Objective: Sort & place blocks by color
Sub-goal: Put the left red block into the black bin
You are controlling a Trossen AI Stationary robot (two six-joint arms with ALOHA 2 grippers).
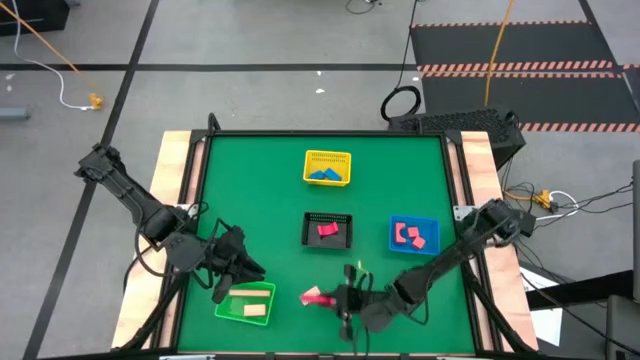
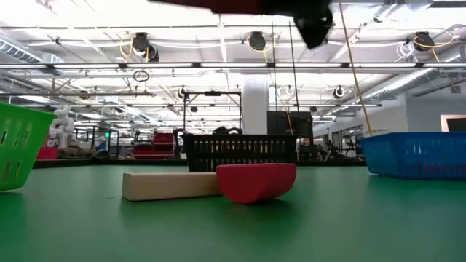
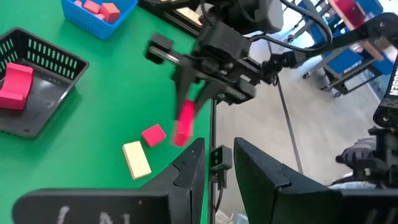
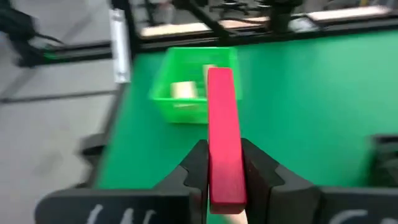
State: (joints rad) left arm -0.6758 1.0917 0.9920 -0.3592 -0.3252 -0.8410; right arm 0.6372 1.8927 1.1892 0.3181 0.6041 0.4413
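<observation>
From above, the right gripper [image 1: 335,297] is seen near the middle of the table's near edge, closed on a pink bar [image 1: 316,296]. The left gripper [image 1: 232,268] is held at the near left corner, just beside the green basket [image 1: 228,308], in which two tan blocks [image 1: 252,299] lie. Open green surface is left between the black basket [image 1: 310,238], the blue basket [image 1: 428,245] and the yellow basket [image 1: 343,157] toward the far edge.

At table height, a tan block [image 2: 169,185] and a red half-round block [image 2: 256,181] are seen touching; the arm overhead is cut off.

In the left wrist view, the left gripper's jaws are parted with nothing between them.

In the right wrist view, the pink bar [image 4: 224,149] is clamped upright between the fingers [image 4: 196,171]; the green basket [image 4: 186,102] beyond is blurred.
</observation>
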